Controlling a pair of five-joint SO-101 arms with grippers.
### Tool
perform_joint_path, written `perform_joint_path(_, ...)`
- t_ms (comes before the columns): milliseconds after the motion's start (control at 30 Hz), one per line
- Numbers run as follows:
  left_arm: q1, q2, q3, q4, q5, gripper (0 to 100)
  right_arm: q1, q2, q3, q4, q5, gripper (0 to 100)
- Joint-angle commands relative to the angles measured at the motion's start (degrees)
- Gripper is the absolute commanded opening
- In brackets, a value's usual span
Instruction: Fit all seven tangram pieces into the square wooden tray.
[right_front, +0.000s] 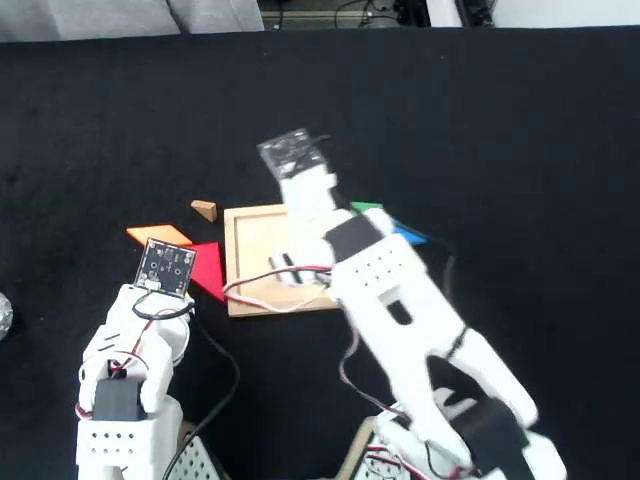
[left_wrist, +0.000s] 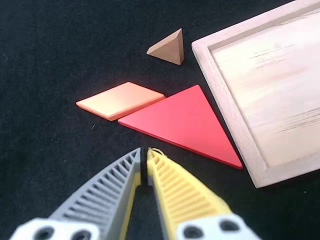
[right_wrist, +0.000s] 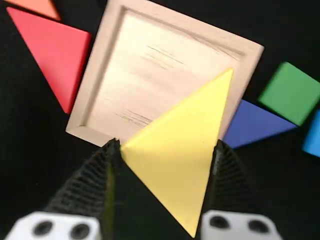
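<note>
- Tray (right_wrist: 150, 65) of pale wood lies near the middle of the black worktop; the part of its floor that shows is bare, so the filling looks barely begun.
- Right gripper (right_wrist: 166, 145) clamps the big yellow triangle (right_wrist: 180, 150) between its fingers, above the tray.
- Step in hand, most likely: seating this first piece. The next move calls for turning it until its short sides line up with two tray walls, then lowering it flat.
- Left gripper (left_wrist: 145, 155), fingers pressed together on nothing, hangs by the red triangle (left_wrist: 187, 125), which lies just beside the tray's edge next to the orange parallelogram (left_wrist: 120, 100).
</note>
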Motion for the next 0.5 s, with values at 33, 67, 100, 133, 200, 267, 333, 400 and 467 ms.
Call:
perform_joint_path(33,-0.4,-0.09,1.19,-0.18,-0.26,3,-5.1,4.18,-4.26,-1.67,23.74,13.4)
perform_joint_path(67,-0.4,-0.09,1.19,-0.18,-0.26,3,-5.54,5.23,-4.26,-1.67,31.74,13.4)
perform_joint_path(100,-0.4,-0.09,1.19,-0.18,-0.26,3,-5.45,6.29,-4.18,-1.67,38.42,13.4)
perform_joint_path(133,-0.4,-0.09,1.19,-0.18,-0.26,3,-5.27,6.99,-4.26,-2.2,44.22,13.4)
perform_joint_path(200,-0.4,-0.09,1.19,-0.18,-0.26,3,-3.52,8.13,-4.88,-4.92,50.81,13.4)
perform_joint_path(267,-0.4,-0.09,1.19,-0.18,-0.26,3,-2.02,9.45,-5.93,-8.97,52.04,13.4)
perform_joint_path(333,-0.4,-0.09,1.19,-0.18,-0.26,3,-1.67,11.12,-6.9,-11.78,52.22,13.4)
perform_joint_path(400,-0.4,-0.09,1.19,-0.18,-0.26,3,-1.67,13.14,-8.66,-11.52,53.54,13.4)
perform_joint_path(467,-0.4,-0.09,1.19,-0.18,-0.26,3,-1.85,14.9,-10.15,-8.88,55.03,13.4)
